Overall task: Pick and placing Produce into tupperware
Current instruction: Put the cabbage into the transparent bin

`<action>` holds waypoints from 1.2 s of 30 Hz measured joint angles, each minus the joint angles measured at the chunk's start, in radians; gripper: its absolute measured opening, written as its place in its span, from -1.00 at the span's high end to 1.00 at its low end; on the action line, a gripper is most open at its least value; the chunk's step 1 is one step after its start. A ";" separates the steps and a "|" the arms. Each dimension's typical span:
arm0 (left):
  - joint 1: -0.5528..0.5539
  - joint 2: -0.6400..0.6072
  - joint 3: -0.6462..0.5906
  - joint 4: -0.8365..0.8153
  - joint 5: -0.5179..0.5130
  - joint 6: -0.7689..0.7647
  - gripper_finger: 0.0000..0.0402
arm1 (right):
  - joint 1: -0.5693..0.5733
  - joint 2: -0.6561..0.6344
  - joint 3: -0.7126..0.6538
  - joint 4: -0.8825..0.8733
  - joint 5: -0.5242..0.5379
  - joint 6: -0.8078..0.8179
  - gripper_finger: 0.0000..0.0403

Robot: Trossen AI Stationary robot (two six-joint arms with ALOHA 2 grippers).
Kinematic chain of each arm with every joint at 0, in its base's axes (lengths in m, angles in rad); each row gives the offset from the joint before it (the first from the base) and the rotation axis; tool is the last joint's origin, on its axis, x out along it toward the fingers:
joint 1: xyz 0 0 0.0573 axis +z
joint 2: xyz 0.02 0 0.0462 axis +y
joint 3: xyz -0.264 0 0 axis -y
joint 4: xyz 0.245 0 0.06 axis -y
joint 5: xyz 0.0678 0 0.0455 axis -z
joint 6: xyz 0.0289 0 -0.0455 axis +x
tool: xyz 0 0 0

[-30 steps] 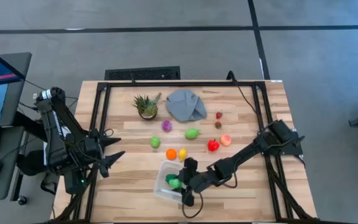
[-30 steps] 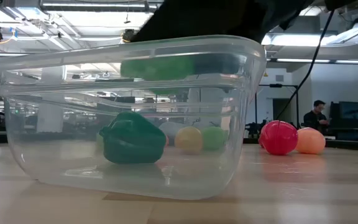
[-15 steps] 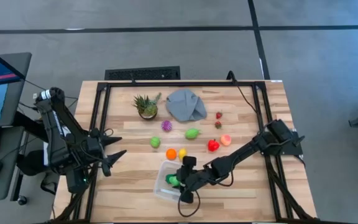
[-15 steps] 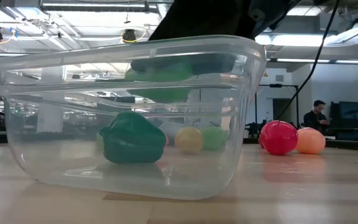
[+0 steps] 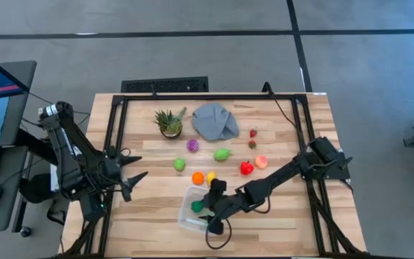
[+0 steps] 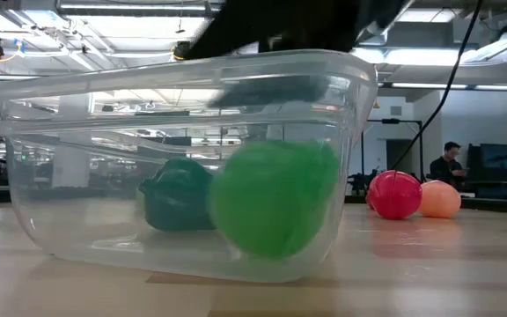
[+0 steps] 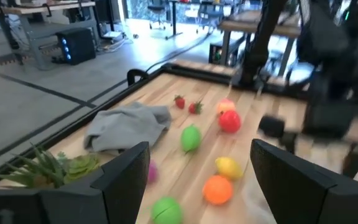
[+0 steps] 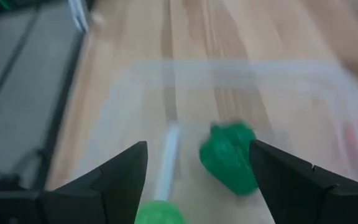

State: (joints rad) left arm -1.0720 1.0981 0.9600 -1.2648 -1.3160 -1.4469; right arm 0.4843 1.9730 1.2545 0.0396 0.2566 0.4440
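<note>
Right gripper [image 5: 208, 210] hangs spread over the tub [image 6: 341, 106]; two green pieces [image 6: 271, 210] lie inside, some nine more wait beyond it; left gripper [image 5: 136, 167] idles, half-spread

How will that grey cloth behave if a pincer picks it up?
The cloth lies crumpled in soft folds beside the plant, so it would probably sag and drape rather than hold its shape. It looks thin, so likely light. Pushed, it would probably bunch up or slide, not roll.
</note>
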 joint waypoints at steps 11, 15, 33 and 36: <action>0.158 -0.006 0.000 0.010 0.208 0.274 -0.34 | -0.022 -0.240 0.003 -0.021 0.136 -0.137 -0.52; 0.188 -0.006 -0.001 0.018 0.233 0.345 -0.34 | -0.043 -0.310 0.003 -0.051 0.162 -0.139 -0.52; 0.342 -0.125 -0.495 0.740 0.448 0.629 -0.34 | 0.035 -0.481 0.003 0.067 0.326 -0.169 -0.52; 0.397 -0.123 -0.540 0.830 0.461 0.675 -0.34 | 0.063 -0.492 0.003 0.115 0.391 -0.206 -0.52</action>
State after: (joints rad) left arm -0.6751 0.9750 0.4199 -0.4349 -0.8547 -0.7722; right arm 0.5474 1.4812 1.2572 0.1544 0.6471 0.2379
